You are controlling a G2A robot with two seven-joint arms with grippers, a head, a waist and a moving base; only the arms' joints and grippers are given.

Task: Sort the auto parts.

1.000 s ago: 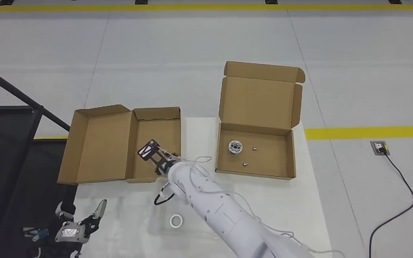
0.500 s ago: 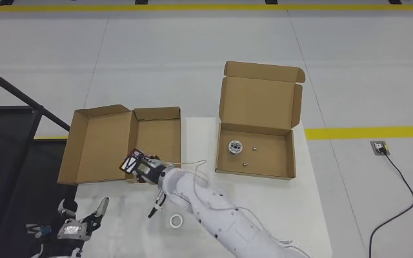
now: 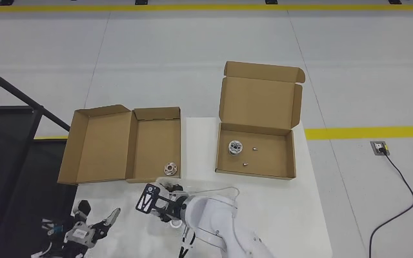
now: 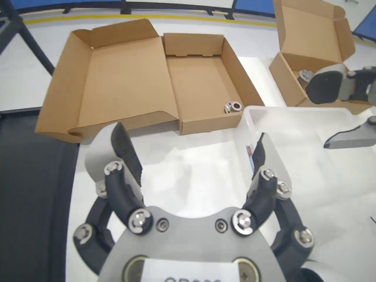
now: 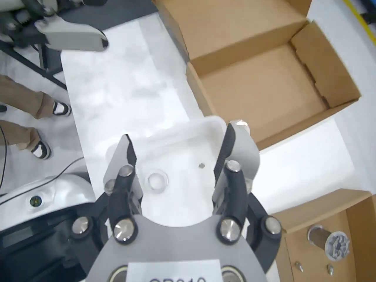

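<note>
- White worktop [image 3: 306, 206] on a pale floor with yellow lines.
- Left box [image 3: 155, 135], lid open: one metal hub [image 3: 170, 169] in its near corner.
- Right box [image 3: 274, 153]: gear [image 3: 235, 148], two screws.
- Clear tub [image 5: 182, 148] near front edge, holding a ring [image 5: 157, 181].
- Right fingers [image 5: 241, 148] spread wide, empty, above the tub.
- Left fingers [image 4: 125, 146] also apart, empty, just beside the tub.

Glossy white arm [image 3: 216, 218], black-padded silver fingers [image 5: 240, 145]

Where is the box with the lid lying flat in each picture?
Top view: flat-lid box, left of the upright-lid box.
Left wrist view: flat-lid box beside the clear bin.
Right wrist view: flat-lid box beside the clear bin.
Shared landmark: the upright-lid box.
</note>
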